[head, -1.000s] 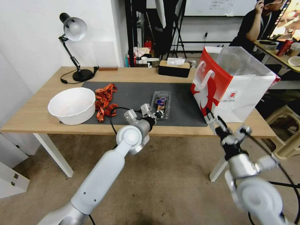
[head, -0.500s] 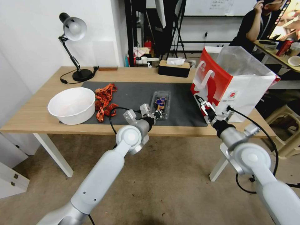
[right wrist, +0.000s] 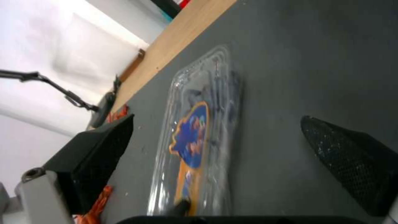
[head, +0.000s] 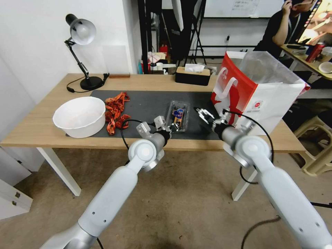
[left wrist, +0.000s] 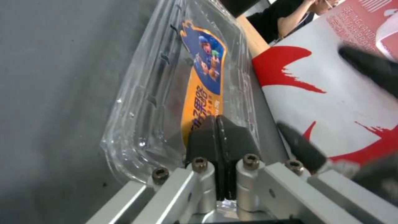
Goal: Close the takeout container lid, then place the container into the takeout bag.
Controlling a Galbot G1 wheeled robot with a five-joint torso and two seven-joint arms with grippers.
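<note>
While left pincer [head: 175, 127] presses lid [head: 178, 114], right pincer [head: 204, 115] gapes.

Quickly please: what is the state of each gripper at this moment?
Left gripper: shut, its pads together and pressing on the lid of the takeout container.
Right gripper: open, holding nothing, on the bag side of the container.

Left hand [head: 173, 126] hides near end of takeout container [head: 177, 115].

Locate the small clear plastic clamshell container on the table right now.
In the head view, the small clear plastic clamshell container lies on the dark grey mat, between the orange lanyards and the red-and-white paper bag.
</note>
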